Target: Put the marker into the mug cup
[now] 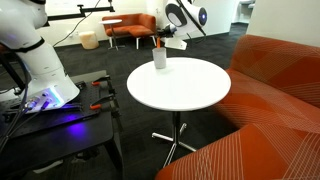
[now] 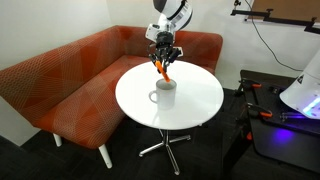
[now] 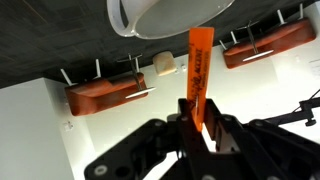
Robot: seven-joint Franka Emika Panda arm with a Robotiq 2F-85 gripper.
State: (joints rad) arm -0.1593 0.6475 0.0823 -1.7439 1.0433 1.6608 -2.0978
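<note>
The orange marker (image 3: 197,70) is clamped between my gripper's fingers (image 3: 198,125) in the wrist view and points toward the white mug cup (image 3: 165,15) at the top edge. In an exterior view the gripper (image 2: 163,58) hangs above the round white table (image 2: 195,105), holding the marker (image 2: 161,67) tilted just over the mug cup (image 2: 164,92). In an exterior view the mug cup (image 1: 160,58) stands at the table's far side, with the marker (image 1: 157,43) right above its rim and the gripper (image 1: 168,41) beside it.
An orange sofa (image 2: 60,85) wraps round the table's back and side. A dark bench with the robot base (image 1: 45,85) and cables stands beside the table. A beige bucket-like container (image 1: 89,40) and an orange chair (image 1: 130,27) stand far off on the floor.
</note>
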